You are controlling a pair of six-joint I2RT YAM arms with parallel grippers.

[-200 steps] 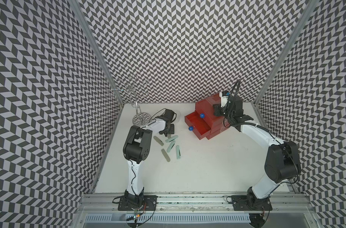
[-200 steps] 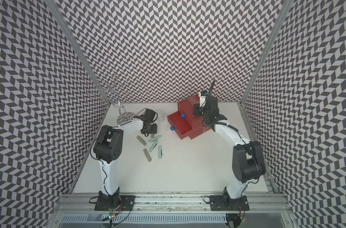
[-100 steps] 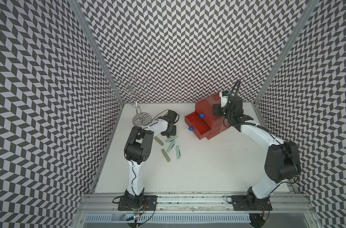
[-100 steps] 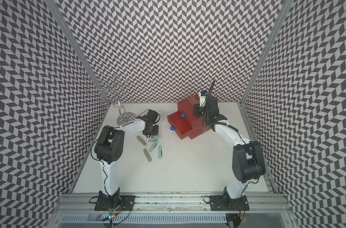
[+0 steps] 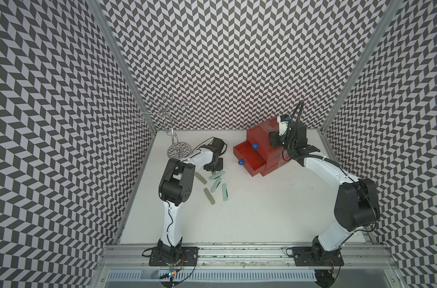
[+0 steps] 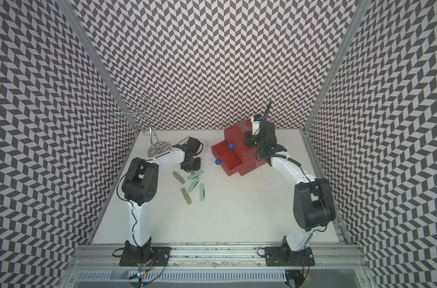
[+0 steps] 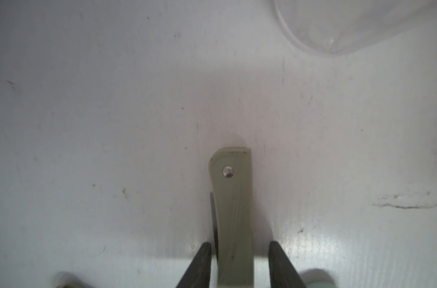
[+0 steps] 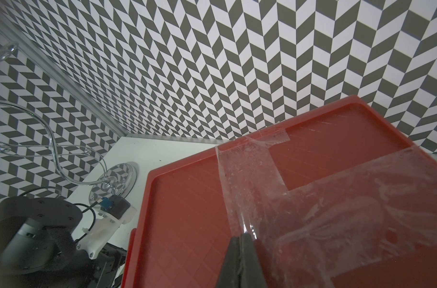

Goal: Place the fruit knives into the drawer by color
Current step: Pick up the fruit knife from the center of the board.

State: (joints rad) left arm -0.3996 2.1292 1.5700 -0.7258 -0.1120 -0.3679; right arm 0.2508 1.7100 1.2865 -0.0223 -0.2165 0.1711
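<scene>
White table (image 5: 262, 212): scattered fruit knives (image 5: 215, 185), red drawer (image 5: 259, 134), wire stand (image 5: 179, 150).

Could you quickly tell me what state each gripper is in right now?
Left gripper: open, jaws either side of an olive-green knife, not gripping it yet.
Right gripper: shut, empty, tips at the red drawer box top.

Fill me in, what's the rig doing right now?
Sorting fruit knives into the red drawer box. The left gripper straddles an olive-green knife on the table, jaws open on either side, not yet clamped. Others, mint and olive, lie loose nearby. The right gripper, shut, rests on the box's taped top; one drawer stands pulled out.
</scene>
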